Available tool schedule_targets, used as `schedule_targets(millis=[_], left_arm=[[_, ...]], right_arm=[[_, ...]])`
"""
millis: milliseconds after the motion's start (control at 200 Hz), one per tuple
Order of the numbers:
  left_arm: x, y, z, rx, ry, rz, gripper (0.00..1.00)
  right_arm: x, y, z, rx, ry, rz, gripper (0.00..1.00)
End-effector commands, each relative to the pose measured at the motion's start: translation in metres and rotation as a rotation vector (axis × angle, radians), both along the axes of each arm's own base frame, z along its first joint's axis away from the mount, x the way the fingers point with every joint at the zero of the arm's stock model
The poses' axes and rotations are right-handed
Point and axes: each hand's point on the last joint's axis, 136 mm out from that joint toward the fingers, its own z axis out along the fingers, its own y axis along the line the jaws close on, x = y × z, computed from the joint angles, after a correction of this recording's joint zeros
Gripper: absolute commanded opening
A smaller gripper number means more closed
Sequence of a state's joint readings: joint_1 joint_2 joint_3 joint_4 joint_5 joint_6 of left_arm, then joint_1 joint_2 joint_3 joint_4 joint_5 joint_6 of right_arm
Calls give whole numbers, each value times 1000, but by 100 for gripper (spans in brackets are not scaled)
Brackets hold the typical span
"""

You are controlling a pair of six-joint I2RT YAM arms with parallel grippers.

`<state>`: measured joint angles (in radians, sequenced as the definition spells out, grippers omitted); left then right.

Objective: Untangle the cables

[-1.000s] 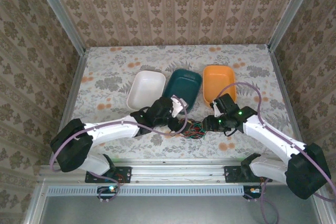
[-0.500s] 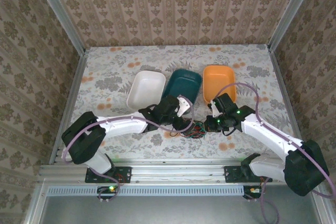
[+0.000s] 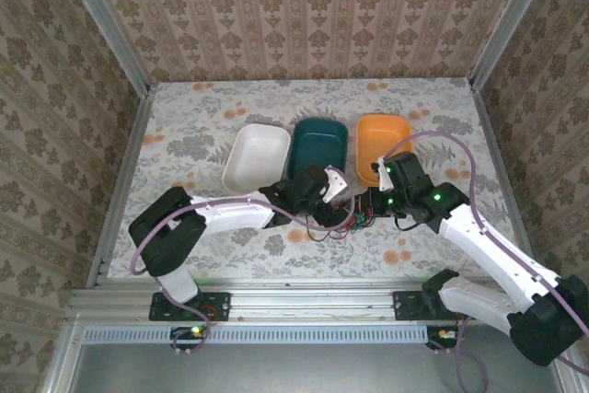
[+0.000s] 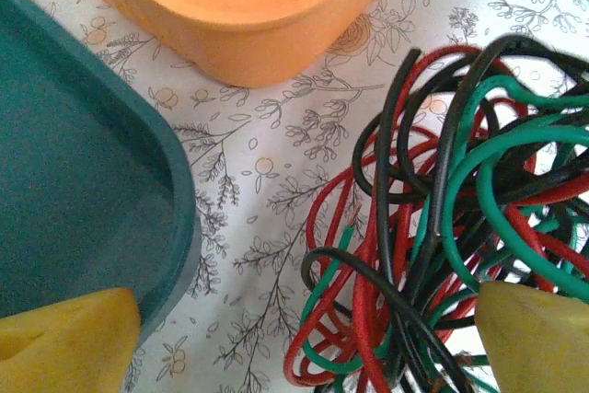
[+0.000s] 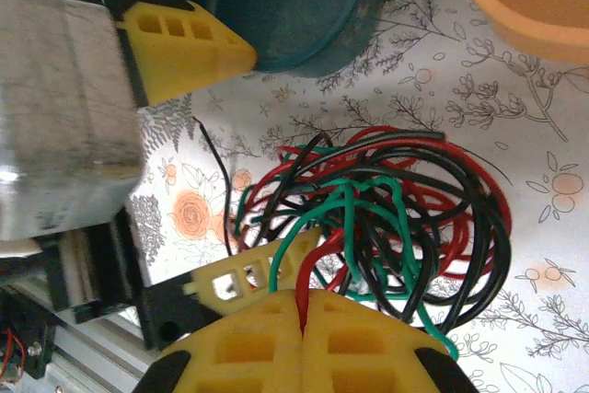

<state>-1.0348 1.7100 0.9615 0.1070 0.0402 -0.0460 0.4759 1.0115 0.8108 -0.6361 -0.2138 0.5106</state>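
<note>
The red (image 4: 363, 319), green (image 4: 479, 181) and black (image 4: 386, 163) cables lie knotted in one tangle (image 3: 352, 218) on the table, just in front of the trays. My left gripper (image 4: 299, 347) stands open wide; the tangle sits between its yellow fingertips, closer to the right one (image 4: 534, 338). My right gripper (image 5: 302, 296) is shut on a strand of the red cable (image 5: 304, 278) at the tangle's near edge, and a green loop (image 5: 368, 192) passes beside its fingers. From above, the left gripper (image 3: 331, 204) and right gripper (image 3: 375, 203) meet over the tangle.
A white tray (image 3: 256, 156), a teal tray (image 3: 317, 146) and an orange tray (image 3: 379, 140) stand in a row right behind the tangle. The teal tray's rim (image 4: 179, 218) is close to my left fingertip (image 4: 64, 342). Patterned walls enclose the table.
The right gripper has moved up, and the tangle has stayed in about the same place. The left arm has stretched further right.
</note>
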Motion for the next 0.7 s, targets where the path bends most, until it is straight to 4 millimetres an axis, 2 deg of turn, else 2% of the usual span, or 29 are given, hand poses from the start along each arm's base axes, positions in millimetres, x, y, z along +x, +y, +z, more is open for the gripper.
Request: schedule_targets(millis=[0, 180, 235, 375, 465, 575, 645, 695], left_arm=[[-17, 26, -60, 201, 81, -3, 91], [-18, 32, -71, 229, 86, 8, 67], [-18, 34, -73, 235, 88, 9, 56], [-20, 35, -71, 236, 84, 9, 29], [-20, 35, -67, 232, 75, 9, 18], [-19, 34, -55, 215, 55, 8, 19], [-18, 33, -44, 202, 38, 5, 29], [-17, 32, -35, 198, 23, 0, 41]], right_arm=[[9, 1, 27, 48, -72, -52, 0], [11, 1, 34, 85, -95, -83, 0], [11, 1, 35, 90, -96, -85, 0], [11, -2, 38, 78, -102, -94, 0], [12, -2, 38, 78, -103, -97, 0], [14, -2, 37, 79, -102, -101, 0], [14, -1, 34, 78, -95, -101, 0], [15, 0, 32, 79, -91, -101, 0]])
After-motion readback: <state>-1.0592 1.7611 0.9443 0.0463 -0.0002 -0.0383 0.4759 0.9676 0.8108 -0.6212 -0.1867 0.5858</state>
